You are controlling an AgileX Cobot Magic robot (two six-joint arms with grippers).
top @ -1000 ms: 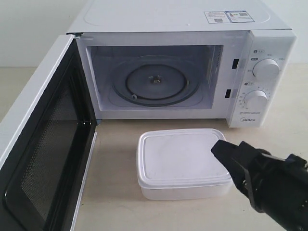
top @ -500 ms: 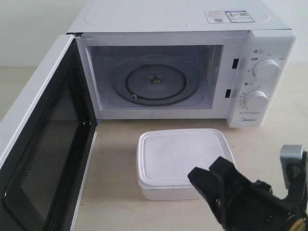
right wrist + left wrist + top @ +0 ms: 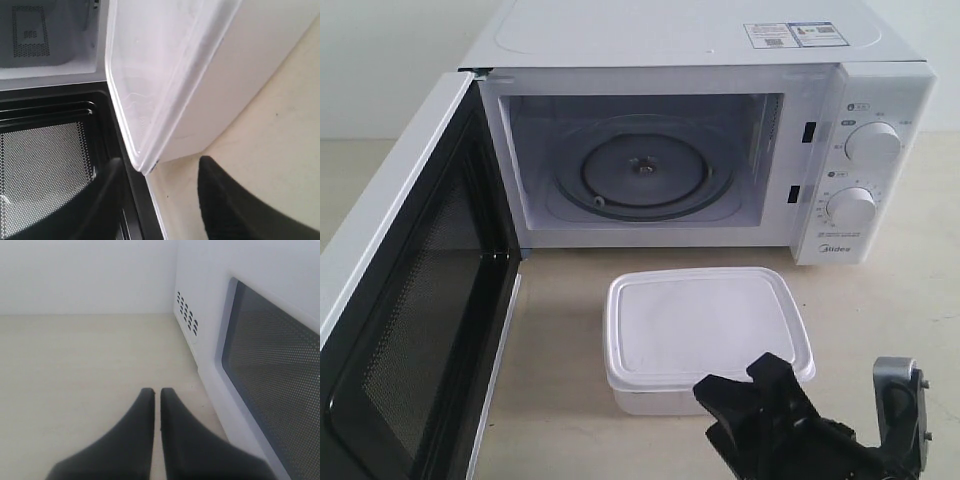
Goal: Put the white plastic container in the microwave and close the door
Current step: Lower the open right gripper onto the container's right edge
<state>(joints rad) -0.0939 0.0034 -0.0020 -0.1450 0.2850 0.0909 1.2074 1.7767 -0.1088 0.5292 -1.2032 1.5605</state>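
Observation:
The white plastic container (image 3: 705, 335) sits lidded on the table in front of the microwave (image 3: 700, 150), whose door (image 3: 410, 300) stands swung wide to the left. The glass turntable (image 3: 642, 172) is bare. My right gripper (image 3: 747, 383) is open, low at the container's near right corner. In the right wrist view that gripper (image 3: 160, 175) has the container's (image 3: 150, 95) corner just ahead of the gap between its fingers, not touching. My left gripper (image 3: 157, 392) is shut on nothing, beside the outer face of the door (image 3: 270, 385), and does not show in the exterior view.
The beige table (image 3: 560, 400) runs between the open door and the container. Two white dials (image 3: 872, 145) are on the microwave's right panel. Side vents (image 3: 186, 315) show past the left gripper. A metal part of the right arm (image 3: 898, 400) is at the bottom right.
My right gripper has come down from above the container's right side to its near right corner, and its jaws have opened. The container, the door and the left gripper have not moved.

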